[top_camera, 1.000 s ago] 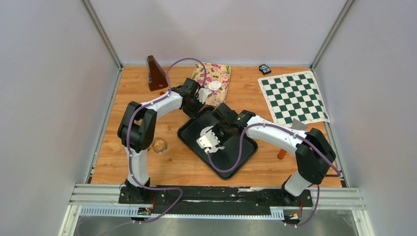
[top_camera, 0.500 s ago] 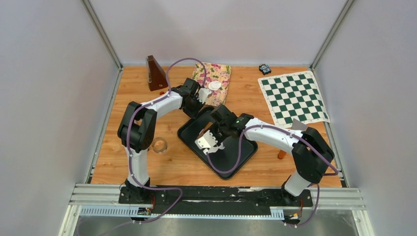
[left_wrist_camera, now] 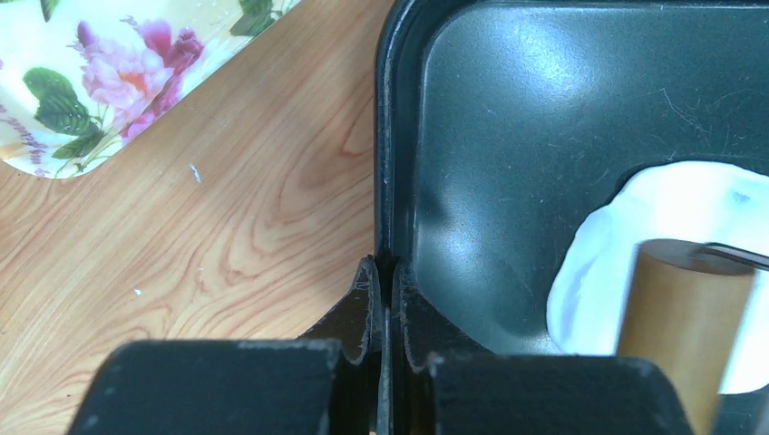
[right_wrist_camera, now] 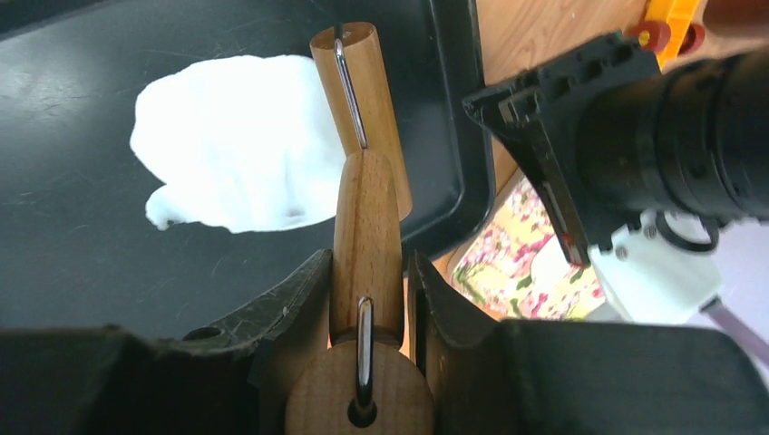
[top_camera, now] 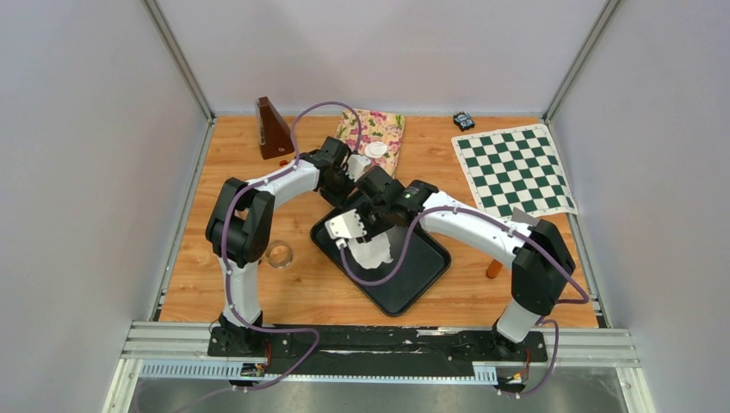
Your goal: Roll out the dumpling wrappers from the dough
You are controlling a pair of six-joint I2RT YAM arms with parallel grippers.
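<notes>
A black tray (top_camera: 415, 274) lies in the middle of the table. On it is an irregular flat sheet of white dough (top_camera: 372, 252) (right_wrist_camera: 231, 145) (left_wrist_camera: 676, 195). My right gripper (top_camera: 360, 222) (right_wrist_camera: 369, 258) is shut on the wooden handle of a small rolling pin (right_wrist_camera: 358, 91), whose roller is lifted above the dough. My left gripper (top_camera: 342, 179) (left_wrist_camera: 385, 269) is shut on the tray's far-left rim (left_wrist_camera: 385, 163). One round white dumpling wrapper (top_camera: 376, 149) lies on the floral cloth (top_camera: 375, 133) behind the tray.
A clear ring cutter (top_camera: 279, 254) stands left of the tray. A brown metronome (top_camera: 274, 129) is at the back left, a green chessboard mat (top_camera: 514, 170) at the right, a small dark object (top_camera: 464, 120) behind it. An orange handle (top_camera: 493, 269) sits under the right arm.
My right gripper has lifted the rolling pin up and left across the tray, toward the left gripper, uncovering the dough behind it. The left gripper has stayed on the rim.
</notes>
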